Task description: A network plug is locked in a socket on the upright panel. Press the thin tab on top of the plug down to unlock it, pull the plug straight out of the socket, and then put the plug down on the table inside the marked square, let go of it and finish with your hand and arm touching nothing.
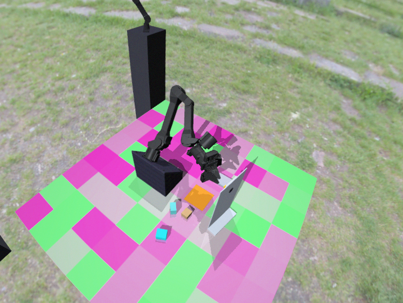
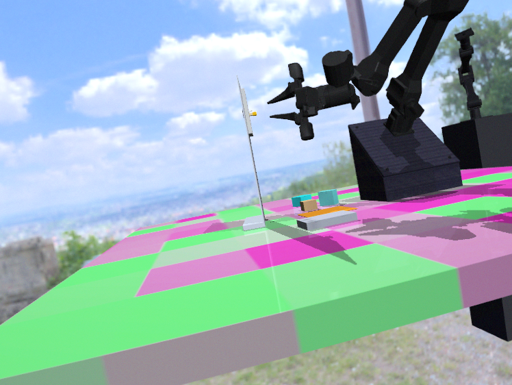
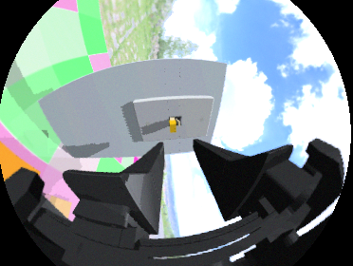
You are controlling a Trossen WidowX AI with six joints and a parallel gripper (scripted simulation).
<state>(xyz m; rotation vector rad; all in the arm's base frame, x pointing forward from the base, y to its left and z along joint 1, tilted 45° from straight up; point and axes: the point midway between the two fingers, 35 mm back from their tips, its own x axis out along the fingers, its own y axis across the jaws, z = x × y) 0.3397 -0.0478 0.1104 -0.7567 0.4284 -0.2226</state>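
The small yellow plug sits in the socket on the light raised plate of the upright grey panel. Its thin tab is too small to make out clearly. My gripper is partly open and empty. It points at the panel, with its fingertips a short way in front of the plug and touching nothing. In the exterior view one finger is above the other, and the plug is about level with the gap. The marked orange square lies flat on the table.
A low grey block lies beside the orange square. A tan block, a pale cyan block and a bright cyan block stand on its other side. The panel's foot rests on the table.
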